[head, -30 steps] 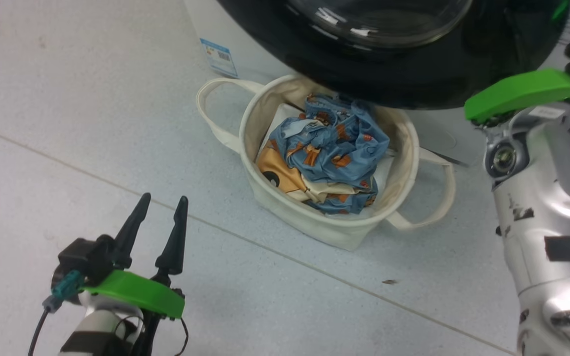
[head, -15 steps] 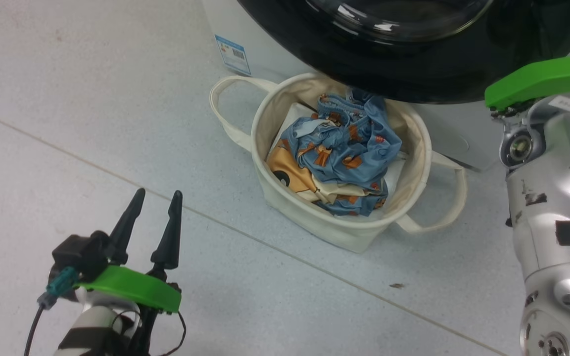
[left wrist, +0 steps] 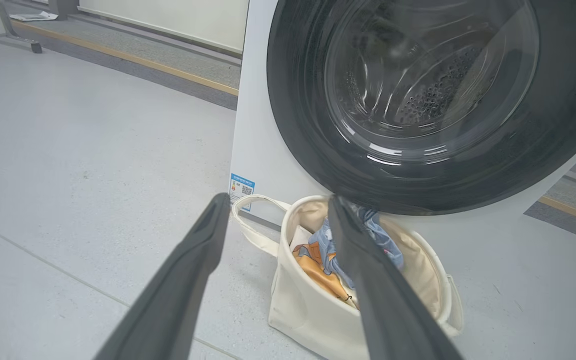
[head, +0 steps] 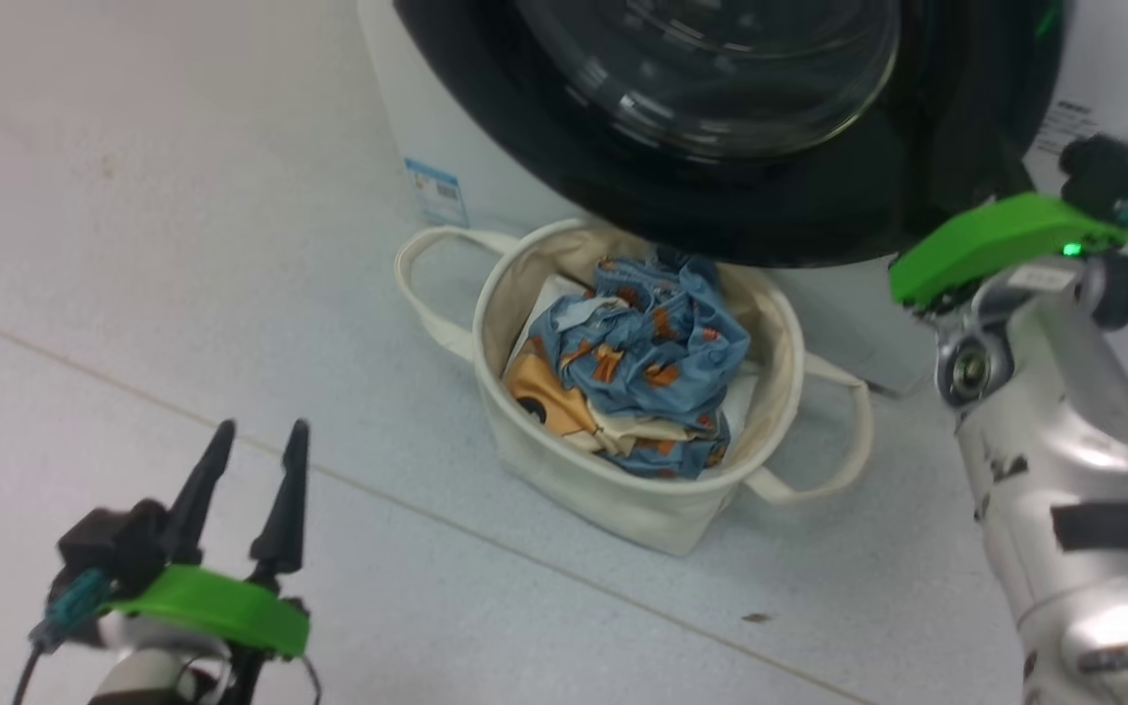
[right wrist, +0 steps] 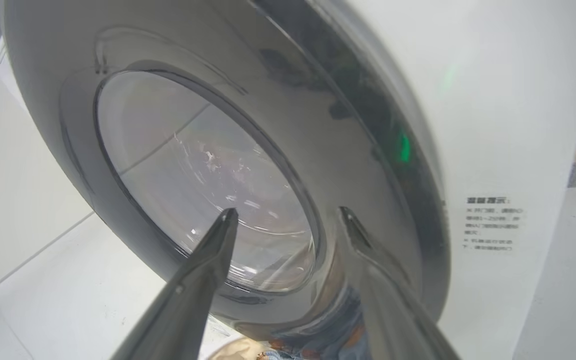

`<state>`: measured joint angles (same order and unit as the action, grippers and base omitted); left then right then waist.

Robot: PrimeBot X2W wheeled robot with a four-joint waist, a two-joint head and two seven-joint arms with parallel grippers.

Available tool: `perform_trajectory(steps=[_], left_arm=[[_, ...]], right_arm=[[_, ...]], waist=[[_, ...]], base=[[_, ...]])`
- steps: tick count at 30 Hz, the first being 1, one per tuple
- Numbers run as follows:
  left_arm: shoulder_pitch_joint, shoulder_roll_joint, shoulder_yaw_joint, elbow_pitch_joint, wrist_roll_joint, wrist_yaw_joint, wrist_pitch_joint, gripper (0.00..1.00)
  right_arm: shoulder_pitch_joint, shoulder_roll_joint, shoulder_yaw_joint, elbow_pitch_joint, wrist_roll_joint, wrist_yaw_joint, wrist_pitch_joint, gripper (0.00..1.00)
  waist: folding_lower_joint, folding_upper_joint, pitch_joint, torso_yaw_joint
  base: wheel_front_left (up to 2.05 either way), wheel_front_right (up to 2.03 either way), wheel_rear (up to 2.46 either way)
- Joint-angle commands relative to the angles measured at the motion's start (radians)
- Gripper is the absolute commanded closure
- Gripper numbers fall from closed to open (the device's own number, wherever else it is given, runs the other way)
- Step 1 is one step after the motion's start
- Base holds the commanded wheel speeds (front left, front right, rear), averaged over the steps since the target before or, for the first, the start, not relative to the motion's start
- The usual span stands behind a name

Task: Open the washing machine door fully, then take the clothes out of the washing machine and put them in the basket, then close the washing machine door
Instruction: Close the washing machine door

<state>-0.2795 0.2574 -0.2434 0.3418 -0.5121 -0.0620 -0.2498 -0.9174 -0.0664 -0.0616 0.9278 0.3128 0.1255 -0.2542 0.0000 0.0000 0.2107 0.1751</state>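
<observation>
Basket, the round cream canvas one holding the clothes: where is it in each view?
Head view: the round cream canvas basket, centre.
Left wrist view: basket, lower centre.
Right wrist view: basket, a cream sliver at the bottom edge.
Shared landmark: the glossy black round door rim just above it.

The washing machine door (head: 544, 166) overhangs the far rim of the basket (head: 603, 490) (near side open).
</observation>
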Motion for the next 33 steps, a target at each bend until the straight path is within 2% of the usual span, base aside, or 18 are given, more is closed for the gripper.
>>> perform_trajectory(steps=[1,12,18,28,33], left_arm=[[-0.006,0.049,0.051,-0.021,0.005,-0.002,-0.012,0.00],[0.020,0.176,0.109,-0.048,-0.019,-0.020,0.012,0.00],[-0.001,0.215,0.140,-0.056,-0.060,-0.030,0.038,0.00],[-0.072,0.223,0.159,-0.021,-0.095,-0.034,0.045,0.00],[-0.052,0.231,0.156,0.000,-0.088,-0.040,0.023,0.00]], right_arm=[[0.024,0.016,0.026,-0.053,-0.006,0.005,-0.008,0.00],[0.272,0.016,0.065,-0.293,-0.028,0.005,-0.008,0.00],[0.378,0.016,0.065,-0.368,-0.050,0.005,-0.008,0.00],[0.504,0.016,0.030,-0.460,-0.060,0.005,-0.008,0.00],[0.551,0.016,0.044,-0.487,-0.054,0.005,-0.008,0.00]], waist=[[0.0000,0.0000,-0.036,-0.028],[0.0000,0.0000,-0.155,-0.137],[0.0000,0.0000,-0.203,-0.186],[0.0000,0.0000,-0.218,-0.255],[0.0000,0.0000,-0.225,-0.293]], base=[[0.00,0.00,0.00],[0.00,0.00,0.00],[0.00,0.00,0.00],[0.00,0.00,0.00],[0.00,0.00,0.00]])
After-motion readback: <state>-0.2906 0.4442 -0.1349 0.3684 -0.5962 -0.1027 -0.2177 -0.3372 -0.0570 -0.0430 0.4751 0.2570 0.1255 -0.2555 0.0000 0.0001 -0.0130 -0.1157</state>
